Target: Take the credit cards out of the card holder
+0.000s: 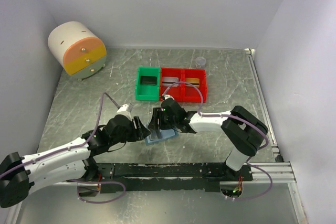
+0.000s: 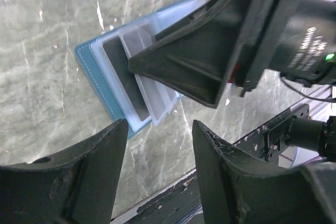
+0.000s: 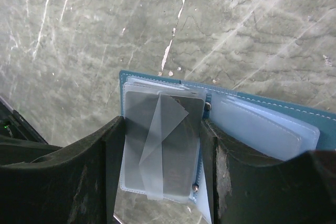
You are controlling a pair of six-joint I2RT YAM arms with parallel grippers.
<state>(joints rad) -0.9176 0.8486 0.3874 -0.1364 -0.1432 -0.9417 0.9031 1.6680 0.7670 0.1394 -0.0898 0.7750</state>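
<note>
Your right claw [image 3: 161, 182] stands half-spread astride the open card holder [image 3: 326, 129] on the table [image 3: 79, 35], one finger at each long edge of its clear sleeves [image 3: 152, 182]; whether it pinches them you cannot tell; a dark credit card [image 3: 181, 129] lies in the top sleeve between those fingers. Your left claw [image 2: 160, 171] gapes, holding nothing, the holder's corner just past its tips; from the left wrist the right finger hides the far panel; the card count is unclear.
</note>
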